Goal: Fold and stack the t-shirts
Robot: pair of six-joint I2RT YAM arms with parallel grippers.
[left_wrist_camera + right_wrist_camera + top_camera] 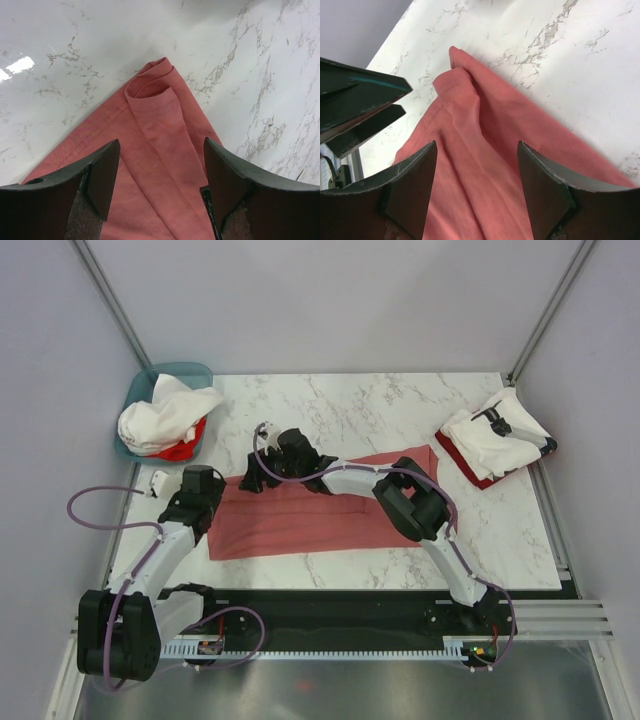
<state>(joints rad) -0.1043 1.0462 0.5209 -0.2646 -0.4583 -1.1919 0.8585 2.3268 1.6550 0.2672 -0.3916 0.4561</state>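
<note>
A dusty salmon-red t-shirt [300,515] lies folded into a long strip across the middle of the table. My left gripper [207,508] hovers open over its left end, the jaws straddling a folded sleeve and corner [155,100] with nothing between the fingers [161,150]. My right arm reaches far left along the strip's far edge. Its gripper [252,478] is open just above the cloth near the same far-left corner [457,75], and the jaws [476,150] are empty. A folded stack of t-shirts [495,435], white over dark red, sits at the far right.
A teal basket [150,385] at the far left corner holds crumpled white and red t-shirts [165,418]. Dark fingers of the other gripper [360,100] show at the left of the right wrist view. Grey walls enclose the marble table [350,405].
</note>
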